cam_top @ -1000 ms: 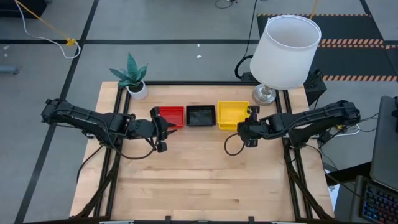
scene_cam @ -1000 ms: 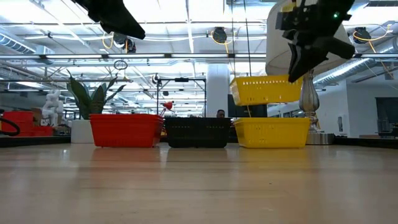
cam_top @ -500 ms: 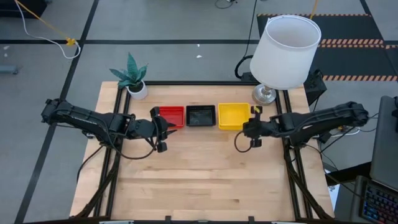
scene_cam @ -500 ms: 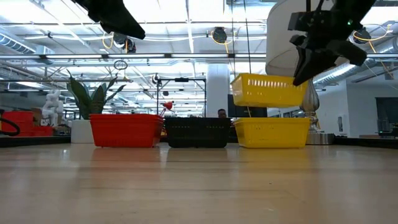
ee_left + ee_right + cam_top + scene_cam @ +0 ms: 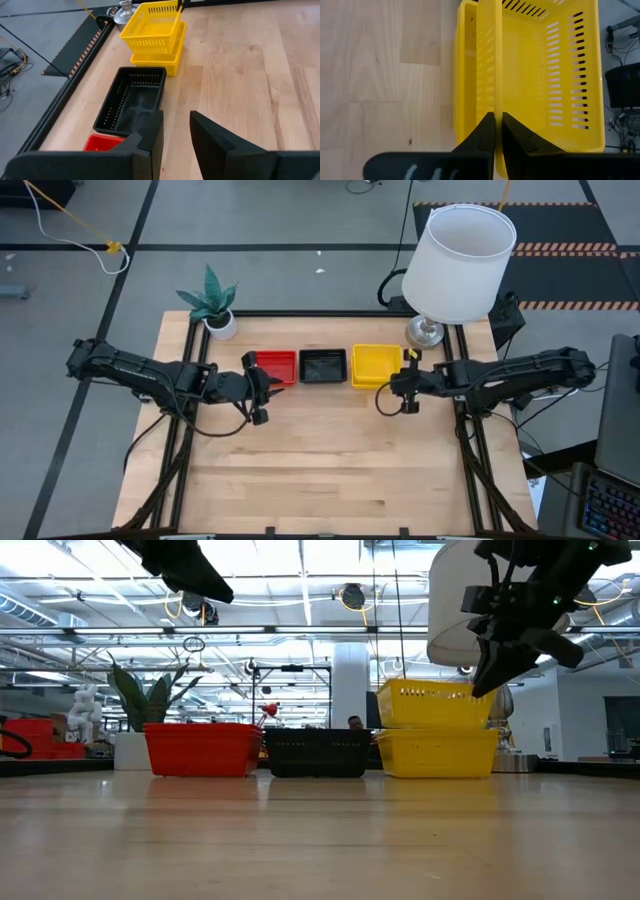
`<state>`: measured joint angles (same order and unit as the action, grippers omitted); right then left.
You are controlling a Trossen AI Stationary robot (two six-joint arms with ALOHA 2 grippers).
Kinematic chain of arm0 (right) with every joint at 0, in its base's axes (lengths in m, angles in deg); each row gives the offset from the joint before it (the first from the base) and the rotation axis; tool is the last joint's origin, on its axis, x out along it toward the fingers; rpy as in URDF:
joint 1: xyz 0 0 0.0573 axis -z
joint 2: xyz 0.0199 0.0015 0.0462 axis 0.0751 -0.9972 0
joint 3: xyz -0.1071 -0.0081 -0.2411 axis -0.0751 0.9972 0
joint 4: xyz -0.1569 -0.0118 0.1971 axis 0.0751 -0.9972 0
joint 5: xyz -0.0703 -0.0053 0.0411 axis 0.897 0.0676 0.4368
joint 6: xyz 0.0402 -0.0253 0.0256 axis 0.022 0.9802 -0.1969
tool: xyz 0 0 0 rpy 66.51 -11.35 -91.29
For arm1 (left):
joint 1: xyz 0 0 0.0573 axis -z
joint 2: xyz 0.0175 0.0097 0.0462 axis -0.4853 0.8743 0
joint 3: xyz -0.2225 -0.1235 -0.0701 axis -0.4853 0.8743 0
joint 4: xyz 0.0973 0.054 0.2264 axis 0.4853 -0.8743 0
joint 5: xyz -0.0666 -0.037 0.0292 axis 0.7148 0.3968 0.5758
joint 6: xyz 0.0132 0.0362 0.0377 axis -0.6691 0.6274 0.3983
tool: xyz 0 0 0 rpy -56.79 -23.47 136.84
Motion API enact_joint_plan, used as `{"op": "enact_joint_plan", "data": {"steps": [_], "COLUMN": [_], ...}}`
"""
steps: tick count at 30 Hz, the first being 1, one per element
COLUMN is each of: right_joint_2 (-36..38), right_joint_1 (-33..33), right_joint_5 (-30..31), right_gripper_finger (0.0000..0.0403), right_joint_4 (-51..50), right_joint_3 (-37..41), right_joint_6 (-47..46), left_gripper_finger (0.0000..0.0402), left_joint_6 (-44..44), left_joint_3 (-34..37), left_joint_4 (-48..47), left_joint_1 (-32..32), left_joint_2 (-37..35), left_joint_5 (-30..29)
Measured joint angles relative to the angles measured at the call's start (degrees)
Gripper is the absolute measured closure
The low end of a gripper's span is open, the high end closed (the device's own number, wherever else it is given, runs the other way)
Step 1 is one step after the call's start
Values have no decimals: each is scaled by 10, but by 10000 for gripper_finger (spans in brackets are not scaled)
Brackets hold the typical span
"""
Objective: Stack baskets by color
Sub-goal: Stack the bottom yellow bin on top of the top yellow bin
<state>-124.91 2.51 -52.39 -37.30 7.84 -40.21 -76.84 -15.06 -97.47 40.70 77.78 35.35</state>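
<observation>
A red basket [image 5: 277, 366], a black basket [image 5: 323, 365] and a yellow basket [image 5: 437, 752] stand in a row on the table's far half. A second yellow basket [image 5: 435, 705] sits level at the top of the lower yellow one, with my right gripper [image 5: 405, 380] shut on it. Whether its weight rests on the lower one I cannot tell. My left gripper [image 5: 176, 135] hangs open above the table just near of the red basket [image 5: 102, 143], with nothing between its fingers. My right gripper pinches the rim of the upper yellow basket's near wall [image 5: 496, 100], close to its right corner, one finger inside the basket and one outside. The fingers [image 5: 512, 132] slant down from the table's right and lie along that wall. The basket sits level, its bottom at the lower basket's rim [image 5: 437, 730].
A white lamp [image 5: 460, 260] stands at the far right corner, close behind the yellow baskets. A potted green plant [image 5: 212, 305] stands at the far left. The near half of the wooden table [image 5: 320, 470] is bare.
My right gripper has gone down and a little toward the table's right edge with the yellow basket. The basket, which hung tilted above the lower yellow one, has levelled out and come down onto its top.
</observation>
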Motion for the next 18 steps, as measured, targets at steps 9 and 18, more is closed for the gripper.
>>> {"op": "enact_joint_plan", "data": {"steps": [9, 18], "right_joint_2": [-35, -51], "right_joint_1": [0, 11], "right_joint_5": [2, 3], "right_gripper_finger": [394, 378], "right_joint_4": [13, 18], "right_joint_3": [0, 0], "right_joint_6": [0, -5], "left_gripper_finger": [305, 305], "left_joint_6": [1, 1], "left_joint_3": [0, 0], "left_joint_4": [1, 1], "left_joint_1": [0, 0], "left_joint_2": [0, 0], "left_joint_5": [0, 0]}}
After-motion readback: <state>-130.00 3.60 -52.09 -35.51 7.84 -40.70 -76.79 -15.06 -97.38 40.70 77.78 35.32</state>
